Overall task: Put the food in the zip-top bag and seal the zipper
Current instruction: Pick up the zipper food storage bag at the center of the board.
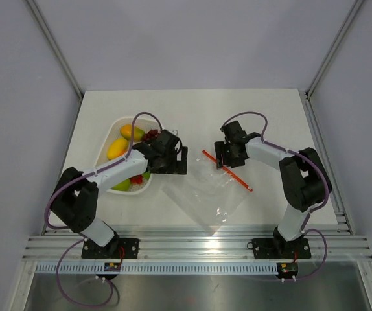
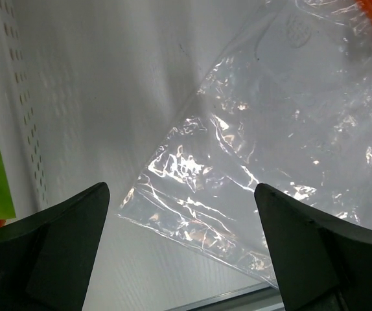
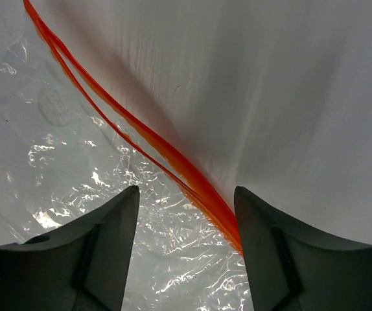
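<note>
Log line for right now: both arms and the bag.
left gripper open beside basket | right gripper open over zipper | zip-top bag flat, empty | fruit in basket

White table (image 1: 270, 116) with zip-top bag (image 1: 205, 194) and basket (image 1: 100, 154)

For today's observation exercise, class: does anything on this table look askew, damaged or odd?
The zip-top bag lies crinkled and diagonal to the table edges. Its zipper splits into two strips toward one end, so the mouth is unsealed there.
</note>
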Available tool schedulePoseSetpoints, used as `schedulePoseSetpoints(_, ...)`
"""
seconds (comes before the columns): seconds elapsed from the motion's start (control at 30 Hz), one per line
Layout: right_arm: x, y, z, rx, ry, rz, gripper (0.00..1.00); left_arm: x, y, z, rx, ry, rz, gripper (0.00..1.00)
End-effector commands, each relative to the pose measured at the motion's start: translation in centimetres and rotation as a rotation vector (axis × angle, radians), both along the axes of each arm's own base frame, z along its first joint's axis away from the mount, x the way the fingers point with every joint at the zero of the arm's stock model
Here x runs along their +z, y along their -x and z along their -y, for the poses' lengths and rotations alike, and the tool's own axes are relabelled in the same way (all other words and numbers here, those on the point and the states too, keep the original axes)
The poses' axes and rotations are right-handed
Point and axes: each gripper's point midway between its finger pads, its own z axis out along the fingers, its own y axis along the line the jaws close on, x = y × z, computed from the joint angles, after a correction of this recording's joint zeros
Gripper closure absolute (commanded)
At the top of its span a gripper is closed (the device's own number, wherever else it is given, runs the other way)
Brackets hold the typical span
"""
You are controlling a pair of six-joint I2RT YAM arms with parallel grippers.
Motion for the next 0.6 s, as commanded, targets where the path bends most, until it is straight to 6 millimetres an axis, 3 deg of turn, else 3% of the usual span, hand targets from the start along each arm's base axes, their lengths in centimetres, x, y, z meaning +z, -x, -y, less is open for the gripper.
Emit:
schedulePoseSetpoints(0.0, 0.1, -0.7, -1.4, 0.059, -0.031, 0.005, 0.34, 5.5, -0.9, 2.4, -0.033, 0.139, 0.087, 0.01)
schedulePoseSetpoints(0.13, -1.3, -0.5, -1.5, 0.069, -0.021, -0.029, 0.42, 7.8, -1.1, 3.1, -0.054, 0.169, 0.116, 0.02)
schedulePoseSetpoints(0.23, -1.3, -0.3, -1.6, 0.084, -0.024, -0.035, 0.66, 8.4, -1.2, 3.7, -0.058, 0.176, 0.114, 0.04)
schedulePoseSetpoints(0.27, -1.0, -0.3, -1.6, 0.080, -0.027, -0.029, 0.84, 8.5, -1.0, 4.2, -0.069, 0.195, 0.101, 0.05)
schedulePoseSetpoints(0.33, -0.2, -0.5, -1.3, 0.059, -0.020, -0.004, 1.00, 8.2, -0.8, 5.3, -0.073, 0.223, 0.064, 0.08)
schedulePoseSetpoints(0.4, 1.0, -1.0, -0.9, 0.011, -0.017, 0.032, 1.00, 8.2, -0.7, 6.2, -0.079, 0.256, 0.041, 0.10)
schedulePoseSetpoints(0.57, 3.9, -2.9, 2.6, -0.229, 0.042, 0.113, 1.00, 9.0, -1.1, 8.5, -0.132, 0.309, 0.009, 0.16)
